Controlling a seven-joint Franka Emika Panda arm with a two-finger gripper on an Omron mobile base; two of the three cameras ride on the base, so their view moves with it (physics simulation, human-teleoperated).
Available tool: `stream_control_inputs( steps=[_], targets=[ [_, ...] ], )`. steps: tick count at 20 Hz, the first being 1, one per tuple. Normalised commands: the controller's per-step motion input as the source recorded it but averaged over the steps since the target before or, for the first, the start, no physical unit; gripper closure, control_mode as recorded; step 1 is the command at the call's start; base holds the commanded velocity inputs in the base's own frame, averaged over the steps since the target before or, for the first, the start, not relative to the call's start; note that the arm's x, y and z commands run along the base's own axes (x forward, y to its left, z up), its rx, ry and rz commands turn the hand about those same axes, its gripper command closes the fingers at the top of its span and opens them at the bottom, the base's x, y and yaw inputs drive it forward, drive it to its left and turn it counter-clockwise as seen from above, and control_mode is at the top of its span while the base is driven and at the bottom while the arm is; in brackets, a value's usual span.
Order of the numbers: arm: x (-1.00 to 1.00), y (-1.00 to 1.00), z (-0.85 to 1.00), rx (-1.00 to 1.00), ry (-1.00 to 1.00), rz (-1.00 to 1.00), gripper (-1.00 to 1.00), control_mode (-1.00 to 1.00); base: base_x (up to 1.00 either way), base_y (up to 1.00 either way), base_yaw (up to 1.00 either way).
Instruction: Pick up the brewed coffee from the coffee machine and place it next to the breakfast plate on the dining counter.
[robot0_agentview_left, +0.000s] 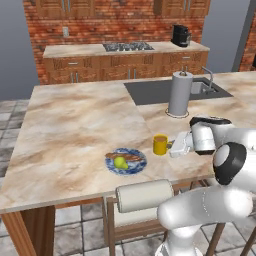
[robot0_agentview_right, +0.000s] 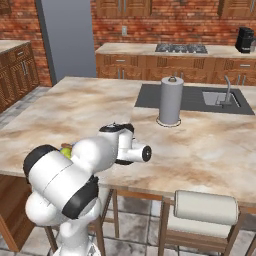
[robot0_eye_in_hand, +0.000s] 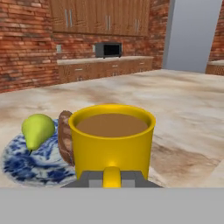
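Jaws (robot0_agentview_left: 172, 148) clamped on the mug's (robot0_agentview_left: 160, 145) handle at the bench (robot0_agentview_left: 75, 125).
Yellow mug, full of brown coffee, sits low over the marbled top just right of the blue plate (robot0_agentview_left: 126, 161) with its pear (robot0_agentview_left: 120, 162); a paper-towel roll (robot0_agentview_left: 180, 93) stands behind, near the sink (robot0_agentview_left: 202, 88).

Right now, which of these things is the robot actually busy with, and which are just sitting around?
Part of the job: yellow mug of coffee, held by the gripper; blue breakfast plate; dining counter; coffee machine.

Just lying about: paper towel roll; sink; stove; stool.
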Motion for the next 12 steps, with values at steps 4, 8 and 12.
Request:
stream_control_inputs(
  steps=[4,8,12],
  targets=[
    [0.33,-0.09,-0.34,0.0,0.0,0.0,1.0,-1.0,0.0,0.0,0.0],
    [0.34,0.0,-0.35,0.0,0.0,0.0,1.0,-1.0,0.0,0.0,0.0],
    [0.36,0.0,-0.33,0.0,0.0,0.0,1.0,-1.0,0.0,0.0,0.0]
  ],
)
